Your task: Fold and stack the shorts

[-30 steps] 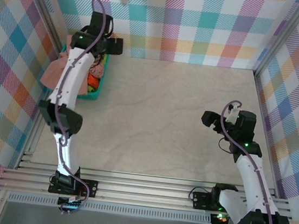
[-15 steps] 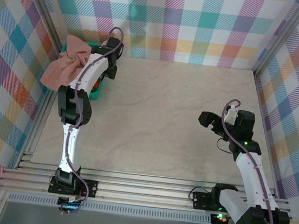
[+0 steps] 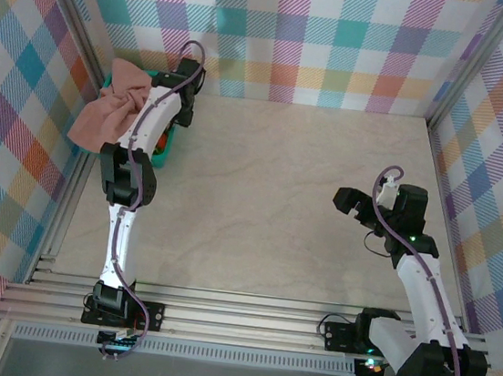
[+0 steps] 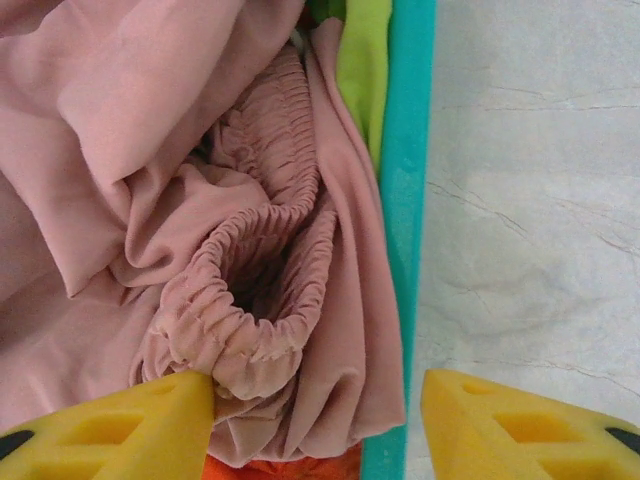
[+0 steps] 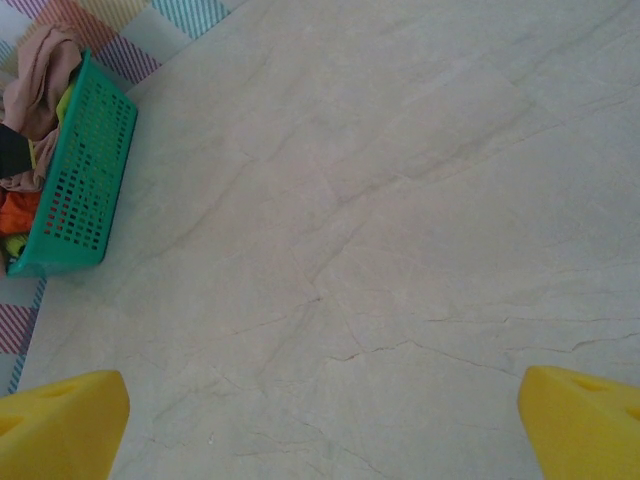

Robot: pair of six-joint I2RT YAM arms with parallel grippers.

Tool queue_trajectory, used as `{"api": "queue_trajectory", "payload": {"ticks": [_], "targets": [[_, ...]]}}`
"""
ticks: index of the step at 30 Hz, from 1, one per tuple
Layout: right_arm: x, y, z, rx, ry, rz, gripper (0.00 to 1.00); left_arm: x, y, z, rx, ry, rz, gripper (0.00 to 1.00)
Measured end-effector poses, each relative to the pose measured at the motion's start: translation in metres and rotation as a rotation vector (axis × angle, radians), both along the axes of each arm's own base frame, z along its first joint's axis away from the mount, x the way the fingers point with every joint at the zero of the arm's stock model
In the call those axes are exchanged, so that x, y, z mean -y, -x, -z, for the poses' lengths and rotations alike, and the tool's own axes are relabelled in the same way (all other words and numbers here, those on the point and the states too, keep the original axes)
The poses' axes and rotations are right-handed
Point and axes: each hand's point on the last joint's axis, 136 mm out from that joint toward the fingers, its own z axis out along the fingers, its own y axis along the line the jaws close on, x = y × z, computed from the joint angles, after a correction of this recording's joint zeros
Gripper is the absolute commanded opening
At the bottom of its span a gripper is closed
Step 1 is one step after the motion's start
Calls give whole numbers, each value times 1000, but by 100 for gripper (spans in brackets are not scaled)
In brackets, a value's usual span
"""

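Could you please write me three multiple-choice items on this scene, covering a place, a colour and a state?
1. Where are the shorts? A) mid-table B) in the basket, far left C) by the arm bases
2. Which shorts lie on top? A) pink B) orange C) green
3. The right gripper is A) shut on cloth B) open over the table C) shut, empty

B: cloth fills the basket in the corner.
A: pink shorts cover the others.
B: it stands wide open above the table.
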Motion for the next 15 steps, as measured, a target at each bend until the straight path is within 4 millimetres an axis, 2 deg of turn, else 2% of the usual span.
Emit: {"api": "queue_trajectory", "payload": {"ticks": [5,7,8,15], "targets": [[-1,1,2,-11,-3,-4,99,-10,0,0,1,-1,-17,64],[-1,2,3,-16,-4,-4,99,-12,-1,-1,5,-2,-19,73],[-1,2,3,-18,-4,-4,99,-13,-2,-1,7,-4,-17,75],[-2,3,4,-30,-22,0,99,-15,-2,-14,52,-2,-10,76]]}}
